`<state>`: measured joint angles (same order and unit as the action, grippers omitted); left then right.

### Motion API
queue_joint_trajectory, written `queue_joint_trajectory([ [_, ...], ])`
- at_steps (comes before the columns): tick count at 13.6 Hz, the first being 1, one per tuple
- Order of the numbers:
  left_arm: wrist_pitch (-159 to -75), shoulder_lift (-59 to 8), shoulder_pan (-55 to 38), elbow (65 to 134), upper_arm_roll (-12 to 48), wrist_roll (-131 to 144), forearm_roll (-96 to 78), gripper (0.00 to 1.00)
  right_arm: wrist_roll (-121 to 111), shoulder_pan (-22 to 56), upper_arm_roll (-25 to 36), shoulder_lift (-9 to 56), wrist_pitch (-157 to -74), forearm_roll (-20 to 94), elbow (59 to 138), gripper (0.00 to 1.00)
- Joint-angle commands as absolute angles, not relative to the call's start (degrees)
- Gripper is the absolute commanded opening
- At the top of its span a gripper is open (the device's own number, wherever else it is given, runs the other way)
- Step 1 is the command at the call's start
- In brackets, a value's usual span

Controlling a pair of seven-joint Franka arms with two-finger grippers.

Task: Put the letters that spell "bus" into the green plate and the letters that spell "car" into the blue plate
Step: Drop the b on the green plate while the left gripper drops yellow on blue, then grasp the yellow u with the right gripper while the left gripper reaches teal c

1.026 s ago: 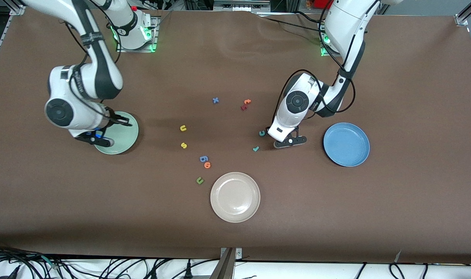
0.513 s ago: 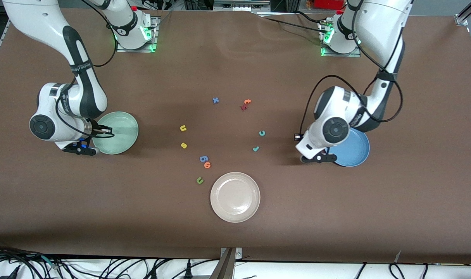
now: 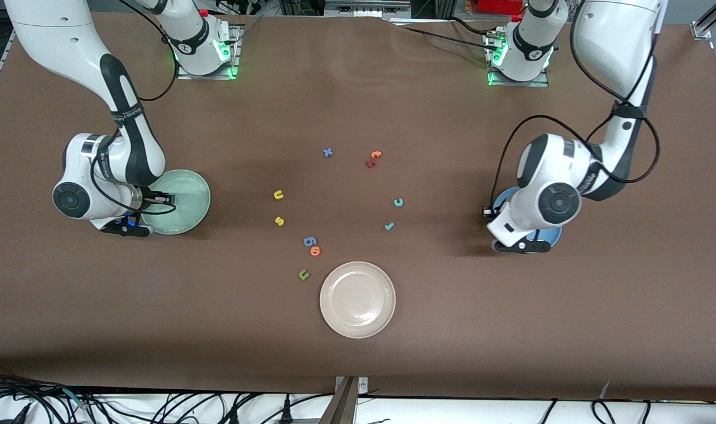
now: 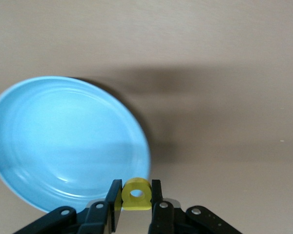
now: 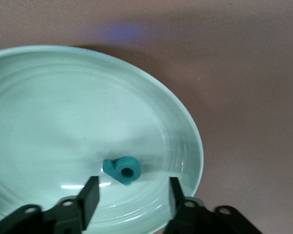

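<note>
The left gripper [image 4: 136,204] pinched the yellow "a" [image 4: 136,193] right over the blue plate's [image 4: 63,141] rim; let go there, the letter could bounce onto the table. The right gripper [image 5: 132,195] stood open over the green plate [image 5: 49,97], the teal "b" [image 5: 122,169] lying inside, perhaps clipped on lifting.

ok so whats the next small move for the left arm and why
Probably carry on a little farther over the blue plate, then open. The left gripper is shut on the yellow "a", which in its wrist view sits just at the plate's rim, so letting go now might drop the letter off the plate.
</note>
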<state>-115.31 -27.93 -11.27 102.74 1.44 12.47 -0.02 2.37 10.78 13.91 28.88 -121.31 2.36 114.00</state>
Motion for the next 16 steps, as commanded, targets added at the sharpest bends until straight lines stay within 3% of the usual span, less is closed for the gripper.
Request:
queue_joint_trajectory([
  [1,-118.19,-25.06,-8.62,106.95,2.11,9.32,1.23,0.12,3.16,10.90,13.36,27.35,-120.50,2.72,113.20,0.99],
  [5,-127.87,-20.58,-6.25,116.79,2.20,8.70,1.23,0.10,12.38,13.27,9.68,23.12,-114.79,3.16,110.84,0.99],
  [9,-136.65,-18.72,-6.24,124.18,2.11,8.70,1.23,0.14,23.95,13.18,0.64,22.50,-114.60,3.25,108.73,0.99],
  [10,-137.54,-18.72,-6.24,124.71,2.11,8.70,1.23,0.22,28.26,13.27,-1.30,22.85,-115.04,3.25,108.37,0.99],
  [11,-137.46,-18.81,-6.24,124.63,2.11,8.61,1.23,0.65,32.13,13.36,-3.15,23.11,-115.83,3.25,108.02,0.99],
  [12,-137.03,-18.81,-6.24,124.54,2.11,8.61,1.23,1.00,35.47,13.97,-4.38,23.46,-116.88,3.25,108.10,0.99],
  [16,-135.18,-17.93,-6.42,123.40,2.46,9.05,1.23,1.00,40.00,19.15,-4.92,26.27,-122.15,2.82,108.81,0.99],
])
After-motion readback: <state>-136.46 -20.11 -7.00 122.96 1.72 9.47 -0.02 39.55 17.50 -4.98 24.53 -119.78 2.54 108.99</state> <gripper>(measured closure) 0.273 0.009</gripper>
